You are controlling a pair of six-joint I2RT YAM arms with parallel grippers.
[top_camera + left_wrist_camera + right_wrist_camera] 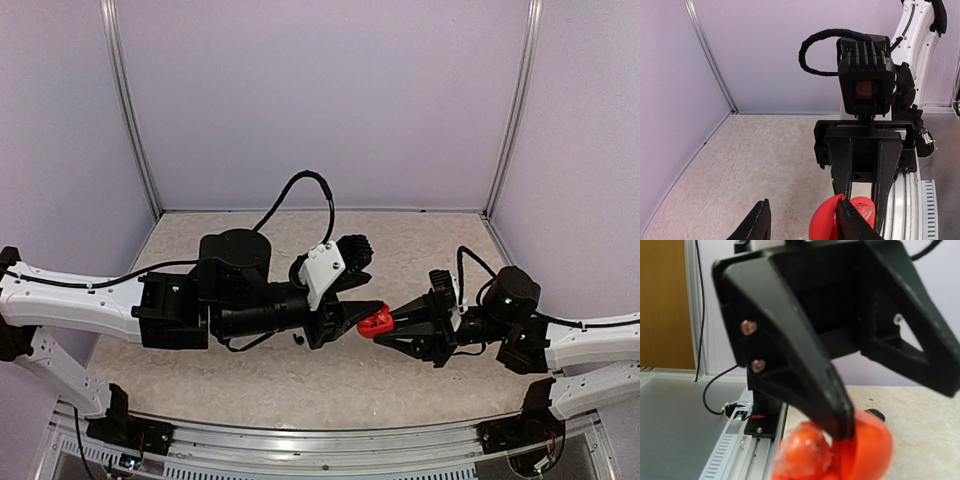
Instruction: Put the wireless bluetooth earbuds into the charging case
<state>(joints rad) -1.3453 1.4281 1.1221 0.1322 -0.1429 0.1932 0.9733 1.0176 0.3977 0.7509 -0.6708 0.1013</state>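
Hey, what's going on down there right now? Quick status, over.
Right gripper shut on red charging case. Left gripper open, one finger at the case. One black earbud loose on table. No obstruction seen.

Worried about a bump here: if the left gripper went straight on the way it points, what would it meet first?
Most likely the red charging case, clamped in the right gripper. It sits right ahead of the left gripper, whose fingers are open. Whether they touch yet is unclear from these views.
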